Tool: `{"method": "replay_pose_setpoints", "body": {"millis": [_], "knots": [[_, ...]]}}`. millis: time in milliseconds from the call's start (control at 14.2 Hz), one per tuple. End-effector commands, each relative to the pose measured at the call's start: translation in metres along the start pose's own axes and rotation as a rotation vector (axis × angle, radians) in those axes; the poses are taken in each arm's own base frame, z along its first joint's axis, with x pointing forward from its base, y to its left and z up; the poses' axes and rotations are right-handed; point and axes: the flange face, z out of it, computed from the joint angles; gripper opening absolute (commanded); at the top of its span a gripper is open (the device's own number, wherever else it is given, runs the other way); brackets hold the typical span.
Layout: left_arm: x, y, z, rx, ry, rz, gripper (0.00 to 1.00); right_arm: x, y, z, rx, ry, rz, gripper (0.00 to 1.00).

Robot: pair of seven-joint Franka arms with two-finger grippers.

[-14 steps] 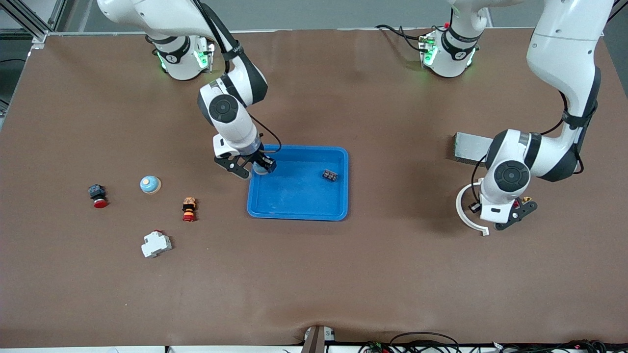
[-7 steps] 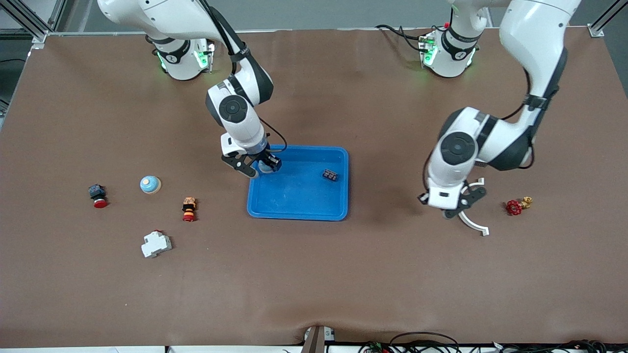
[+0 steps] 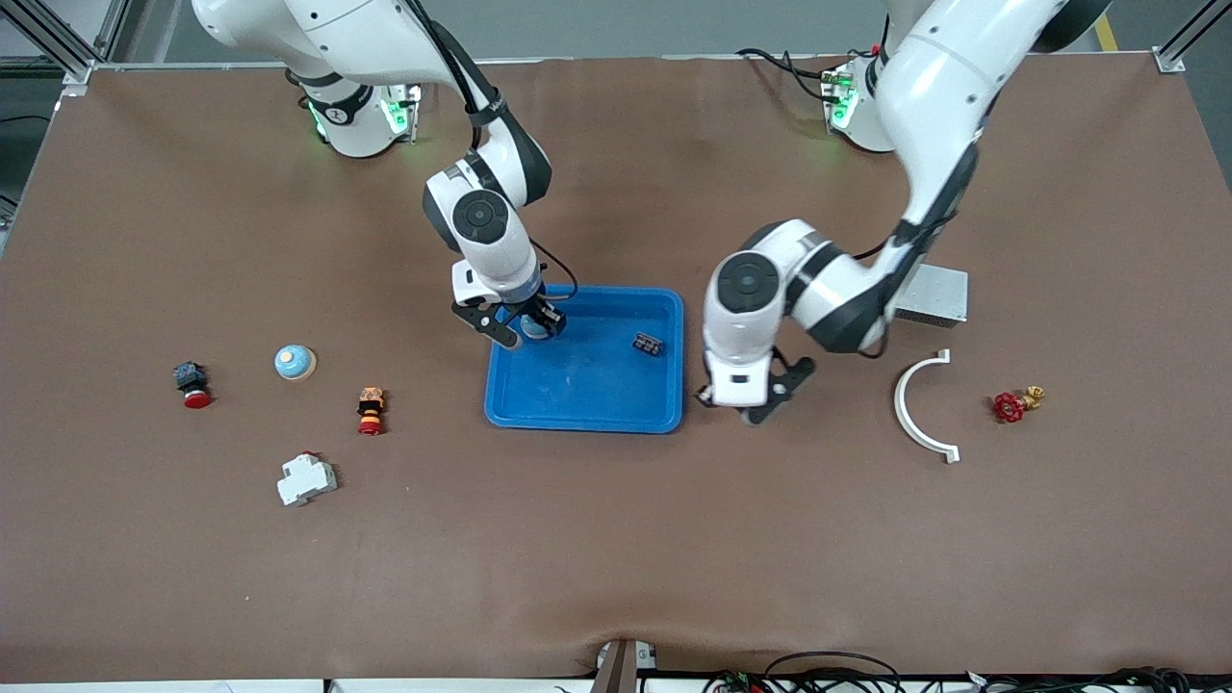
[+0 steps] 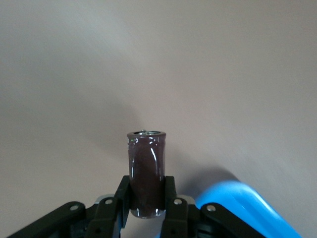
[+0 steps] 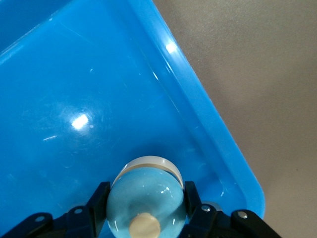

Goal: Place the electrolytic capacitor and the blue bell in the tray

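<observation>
Two grippers are both loaded. The right gripper hangs over the tray's corner nearest the right arm's base, its jaws clamped on a blue bell with a pale knob; the right wrist view shows the bell just above the tray floor, close to the rim. The left gripper hangs over bare table just beside the tray's edge at the left arm's end, its jaws clenched on a dark brown electrolytic capacitor, which stands up between the fingers in the left wrist view, with a blue corner of the tray beside it. Inside the tray, near the edge at the left arm's end, lies a small black component. Toward the right arm's end of the table rest a second blue bell, a black-and-red push button, an orange-and-red push button and, nearer the front edge, a white circuit breaker. Toward the left arm's end lie a white curved bracket, a small valve with a red handwheel and a grey metal box, partly hidden by the left arm.
</observation>
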Motion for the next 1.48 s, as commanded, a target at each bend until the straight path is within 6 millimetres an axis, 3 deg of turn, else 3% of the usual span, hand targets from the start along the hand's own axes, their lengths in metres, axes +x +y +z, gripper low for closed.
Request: {"method": "replay_pose_setpoints", "body": {"millis": [0, 211, 634, 986, 1057, 1198, 1268, 1409], "knots": [[-0.018, 0.032, 0.001, -0.048, -0.019, -0.007, 0.0, -0.003, -0.009, 0.001, 0.007, 0.005, 0.014, 0.0], [-0.044, 0.039, -0.005, -0.067, -0.019, 0.019, 0.0, -0.006, -0.014, 0.007, 0.004, 0.005, 0.021, 0.0], [-0.078, 0.045, 0.01, -0.089, -0.044, 0.031, 0.0, -0.005, -0.016, 0.018, -0.004, 0.006, 0.022, 0.0], [-0.084, 0.045, 0.03, -0.104, -0.061, 0.035, 0.01, -0.003, -0.018, 0.023, 0.008, 0.013, 0.022, 0.0], [-0.084, 0.046, 0.029, -0.106, -0.061, 0.036, 0.25, -0.003, -0.018, 0.026, 0.008, 0.014, 0.025, 0.0], [-0.075, 0.046, 0.024, -0.114, -0.051, 0.047, 1.0, -0.003, -0.02, 0.031, 0.004, 0.013, 0.043, 0.0], [-0.068, 0.047, 0.017, -0.123, -0.049, 0.038, 1.0, -0.002, -0.022, 0.031, 0.007, 0.014, 0.056, 0.0], [-0.041, 0.046, -0.006, -0.143, -0.023, 0.014, 1.0, -0.001, -0.023, 0.031, 0.006, 0.015, 0.067, 1.0]]}}
